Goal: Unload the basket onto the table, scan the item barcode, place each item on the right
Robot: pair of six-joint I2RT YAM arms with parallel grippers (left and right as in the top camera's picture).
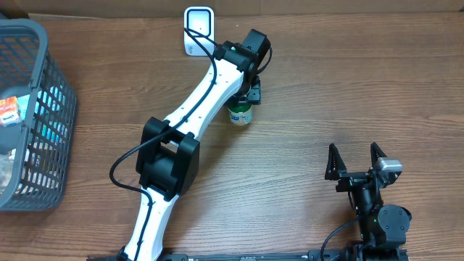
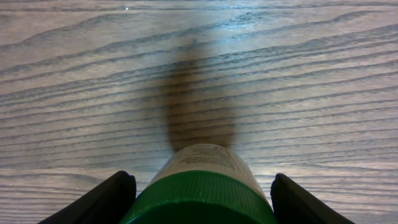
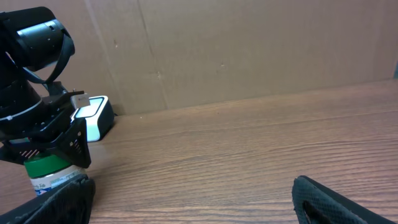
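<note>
A small bottle (image 1: 241,114) with a green cap and a pale label is held upright just above the wooden table. My left gripper (image 1: 251,92) holds it from above, its fingers (image 2: 118,199) close on either side of the green cap (image 2: 199,193), shut on the bottle. In the right wrist view the bottle (image 3: 48,173) sits under the left gripper (image 3: 46,146). The white barcode scanner (image 1: 199,29) stands at the table's far edge, just behind and to the left of the bottle. My right gripper (image 1: 357,161) rests open near the front right, holding nothing.
A grey mesh basket (image 1: 51,109) with several packaged items stands at the left edge. A brown cardboard wall (image 3: 249,50) backs the table. The left arm (image 1: 196,109) stretches diagonally across the middle of the table.
</note>
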